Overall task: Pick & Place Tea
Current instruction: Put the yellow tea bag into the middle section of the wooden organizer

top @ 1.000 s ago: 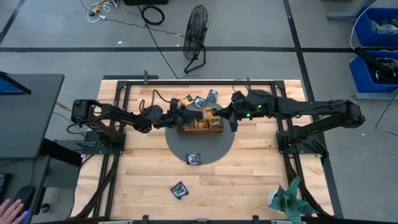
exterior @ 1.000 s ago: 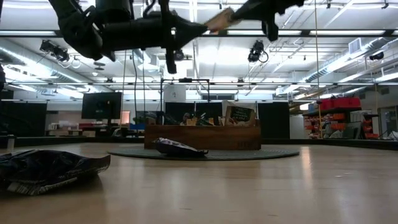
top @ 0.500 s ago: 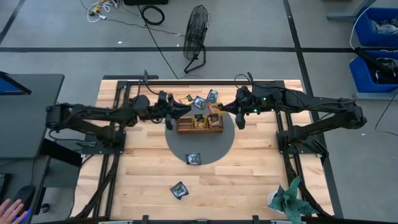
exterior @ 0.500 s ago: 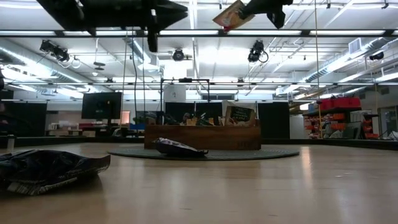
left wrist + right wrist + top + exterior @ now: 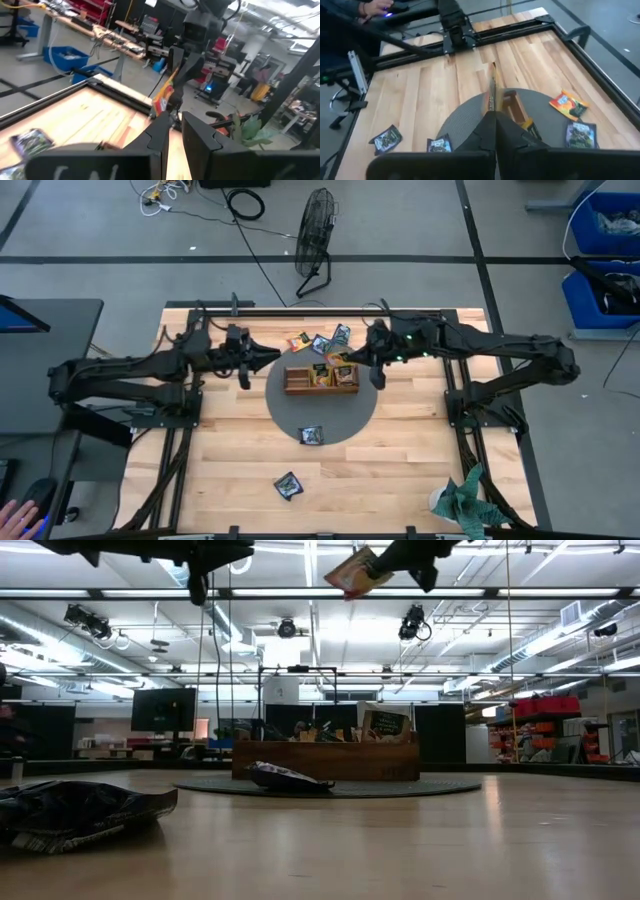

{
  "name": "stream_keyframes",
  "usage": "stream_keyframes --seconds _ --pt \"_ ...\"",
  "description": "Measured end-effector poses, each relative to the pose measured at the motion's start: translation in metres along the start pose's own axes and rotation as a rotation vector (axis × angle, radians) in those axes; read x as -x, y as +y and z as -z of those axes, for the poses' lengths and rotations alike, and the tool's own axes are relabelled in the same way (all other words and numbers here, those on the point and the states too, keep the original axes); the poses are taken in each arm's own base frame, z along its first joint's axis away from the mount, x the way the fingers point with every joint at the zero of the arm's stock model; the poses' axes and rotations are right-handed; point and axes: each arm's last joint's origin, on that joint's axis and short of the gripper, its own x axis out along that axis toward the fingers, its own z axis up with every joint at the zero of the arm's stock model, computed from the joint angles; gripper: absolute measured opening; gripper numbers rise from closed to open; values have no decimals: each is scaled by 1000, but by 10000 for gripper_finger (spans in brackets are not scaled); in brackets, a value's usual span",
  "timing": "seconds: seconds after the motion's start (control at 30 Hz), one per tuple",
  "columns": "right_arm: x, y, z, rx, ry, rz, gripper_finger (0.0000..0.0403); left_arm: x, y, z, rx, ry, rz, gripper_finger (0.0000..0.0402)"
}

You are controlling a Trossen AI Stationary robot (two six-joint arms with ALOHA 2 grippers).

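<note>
— Tray (image 5: 321, 378) first: where do we hold the orange sachet (image 5: 350, 572)?

— Above its right end, pinched in our right gripper (image 5: 347, 359), well clear of the counter (image 5: 400, 470).

— And our left gripper (image 5: 272, 356)?

— Left of the tray, fingers a narrow slit apart, empty. More sachets (image 5: 325, 340) lie just behind the tray.

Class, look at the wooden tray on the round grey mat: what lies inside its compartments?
The wooden tray holds a couple of upright tea sachets, mostly toward its right end. The high view shows about two, with the left compartment empty; the low view shows only the tray's side wall and sachet tops.
</note>
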Motion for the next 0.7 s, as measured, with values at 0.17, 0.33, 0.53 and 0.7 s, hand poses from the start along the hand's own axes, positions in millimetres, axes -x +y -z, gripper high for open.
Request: stream_keyframes --seconds 0.17,0.33,0.53,0.7 --pt "-20 -3 -21 95 113 1 0 19 0 -3 -8 16 -75 55" --pt "-45 -5 -41 213 276 -2 0 37 0 -7 -53 3 -135 55" --pt "-82 -8 -54 314 398 -24 0 52 -1 -12 -68 -34 -199 55" --pt "-110 -16 -50 344 493 -32 0 55 0 -12 -70 -30 -209 55"
